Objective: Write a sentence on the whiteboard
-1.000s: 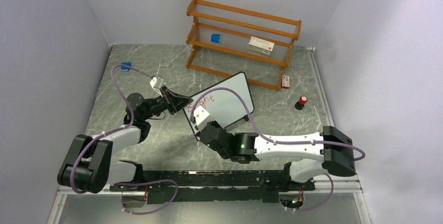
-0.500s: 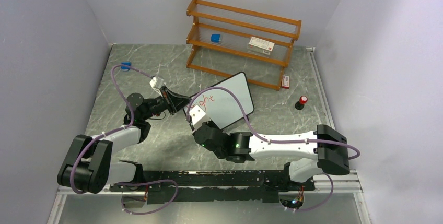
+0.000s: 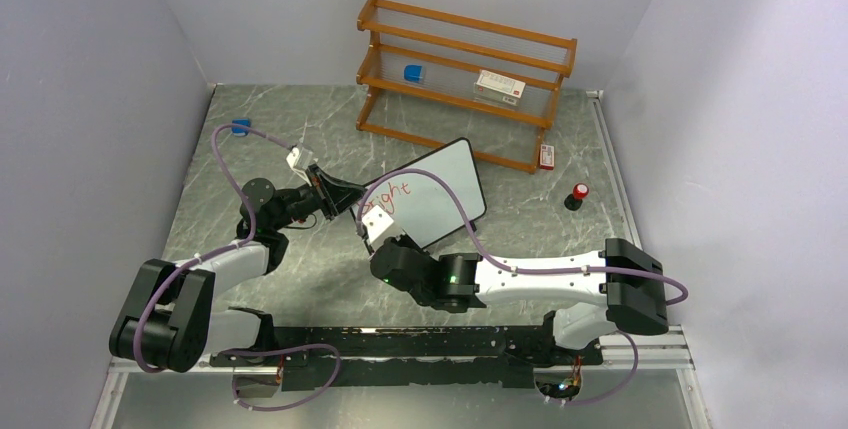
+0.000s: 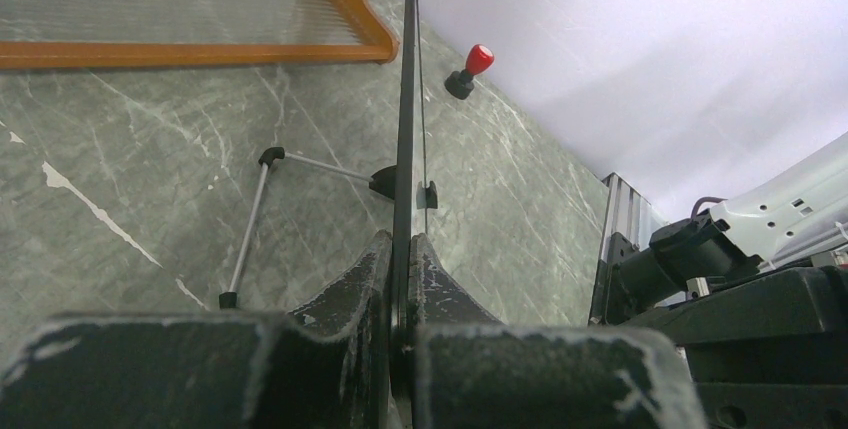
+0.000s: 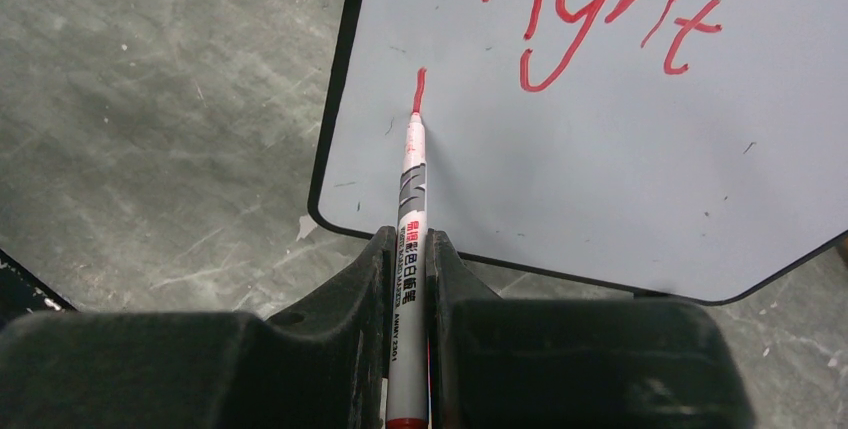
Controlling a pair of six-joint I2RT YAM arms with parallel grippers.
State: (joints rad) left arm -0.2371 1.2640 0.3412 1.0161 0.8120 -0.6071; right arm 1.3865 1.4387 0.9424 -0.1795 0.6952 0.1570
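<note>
as left gripper [image 4: 402, 249] pinches whiteboard [image 5: 620, 169] edge, marker [image 5: 410, 219] touches; bare board rightward

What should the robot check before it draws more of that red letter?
1. Marker held tight in the right tool: ok, both sides press on it.
2. Marker tip on the whiteboard: ok, it meets the lower end of a short red stroke.
3. Whiteboard held steady by the left tool: ok, it is shut on the board's edge.
4. Room for more letters: ok, the board is blank to the right of the stroke, under the red word.
5. Enough ink left in the marker: cannot tell.
</note>
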